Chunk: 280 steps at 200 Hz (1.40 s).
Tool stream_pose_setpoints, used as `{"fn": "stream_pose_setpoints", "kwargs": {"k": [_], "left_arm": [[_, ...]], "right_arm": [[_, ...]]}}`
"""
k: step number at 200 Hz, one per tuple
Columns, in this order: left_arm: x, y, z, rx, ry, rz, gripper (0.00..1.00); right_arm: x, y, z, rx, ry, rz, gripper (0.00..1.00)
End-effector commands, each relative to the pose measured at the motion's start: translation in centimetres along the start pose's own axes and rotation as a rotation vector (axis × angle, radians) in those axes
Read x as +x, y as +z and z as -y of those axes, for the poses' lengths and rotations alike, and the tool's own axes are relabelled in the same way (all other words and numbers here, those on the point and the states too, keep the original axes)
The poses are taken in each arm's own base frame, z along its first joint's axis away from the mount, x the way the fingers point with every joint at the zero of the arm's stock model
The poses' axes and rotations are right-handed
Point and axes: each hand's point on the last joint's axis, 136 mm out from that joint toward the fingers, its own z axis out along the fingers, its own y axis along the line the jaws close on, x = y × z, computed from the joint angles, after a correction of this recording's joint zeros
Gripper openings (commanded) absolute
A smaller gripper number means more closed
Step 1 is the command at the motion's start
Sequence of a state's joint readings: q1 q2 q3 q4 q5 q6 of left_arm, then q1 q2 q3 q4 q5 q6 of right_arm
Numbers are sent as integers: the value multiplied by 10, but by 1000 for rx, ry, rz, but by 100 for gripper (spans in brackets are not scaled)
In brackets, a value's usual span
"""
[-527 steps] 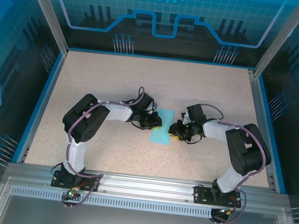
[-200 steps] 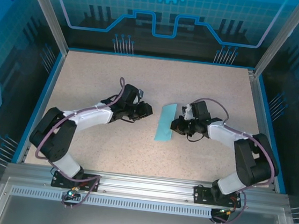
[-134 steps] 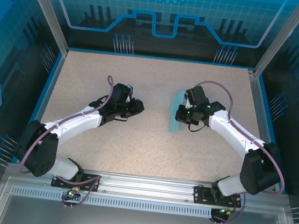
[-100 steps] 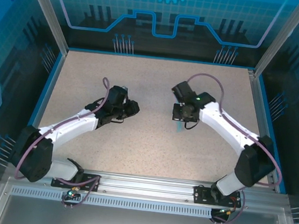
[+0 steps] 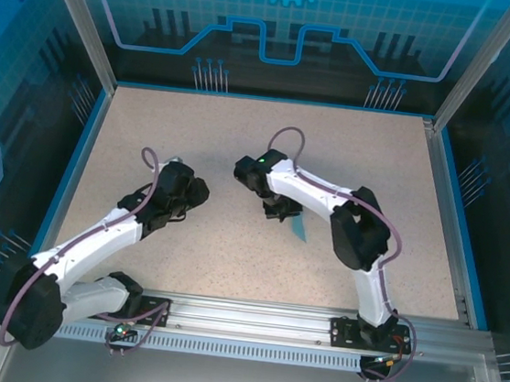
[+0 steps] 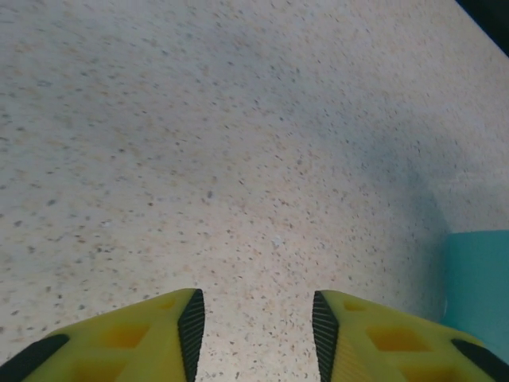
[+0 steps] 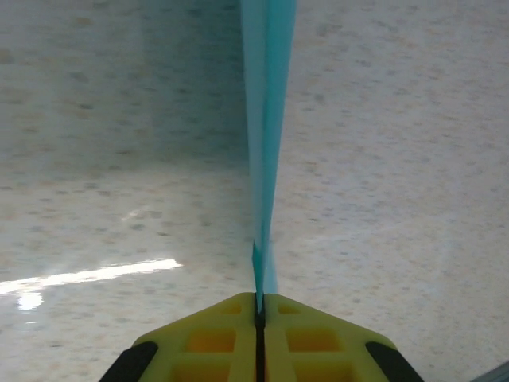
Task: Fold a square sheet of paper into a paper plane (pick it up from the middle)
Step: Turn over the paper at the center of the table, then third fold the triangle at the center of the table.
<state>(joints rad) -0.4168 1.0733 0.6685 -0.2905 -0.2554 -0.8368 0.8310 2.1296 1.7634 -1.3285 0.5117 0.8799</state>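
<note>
My right gripper (image 7: 259,302) is clamped tight. Its yellow fingers (image 7: 318,338) press together with nothing between them but the thin edge of the light-cyan sheet of paper (image 7: 266,119). In my right wrist view the sheet runs straight out from the fingertips. It shows edge-on as a narrow blade, its layers folded close, and it throws a soft shadow on the speckled surface to its left. I cannot tell whether its far end touches down. From above, this gripper sits near the middle of the table (image 5: 243,134), a little right of centre, with my right arm doubled back from its base to reach there. The paper shows as a small cyan sliver just beside the gripper, on its near right side

My left gripper (image 6: 254,326) stands parted and holds nothing; bare tabletop shows between its black pads (image 6: 191,330). From above it lies to the left of the right gripper, apart from it and from the paper, and well above the surface. My left arm stretches diagonally out from its base at the near left corner
</note>
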Motion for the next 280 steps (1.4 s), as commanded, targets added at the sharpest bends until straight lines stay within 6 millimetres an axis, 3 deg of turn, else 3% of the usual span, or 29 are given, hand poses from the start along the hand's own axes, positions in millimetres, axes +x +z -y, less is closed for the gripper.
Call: {"fn": "stream_pose_setpoints", "kwargs": {"k": [1, 41, 67, 96, 119, 148, 171, 201, 240, 280], "left_arm": [[-5, -6, -21, -72, 15, 34, 45], [-6, -10, -24, -71, 46, 30, 46], [-3, -10, -19, -48, 55, 6, 49], [-1, -9, -10, -27, 71, -38, 50], [6, -2, 1, 16, 74, -86, 50], [22, 11, 28, 137, 68, -189, 51], [35, 25, 42, 161, 58, -281, 48], [51, 39, 60, 192, 62, -356, 47], [65, 50, 73, 175, 81, -411, 43], [76, 57, 79, 181, 90, -465, 42]], "right_arm": [[7, 5, -26, -33, -17, -73, 9], [-5, 2, -78, -235, -32, -114, 19], [-13, -18, -102, -488, 3, -122, 24], [-30, -44, -97, -777, 68, -52, 34], [-35, -47, -80, -922, 102, -10, 37], [-27, -24, -64, -1000, 137, -23, 29], [-20, -14, -66, -1079, 146, -45, 24], [-10, 9, -71, -1059, 141, -81, 21], [2, 44, -77, -1006, 238, -135, 20], [6, 55, -81, -983, 336, -139, 19]]}}
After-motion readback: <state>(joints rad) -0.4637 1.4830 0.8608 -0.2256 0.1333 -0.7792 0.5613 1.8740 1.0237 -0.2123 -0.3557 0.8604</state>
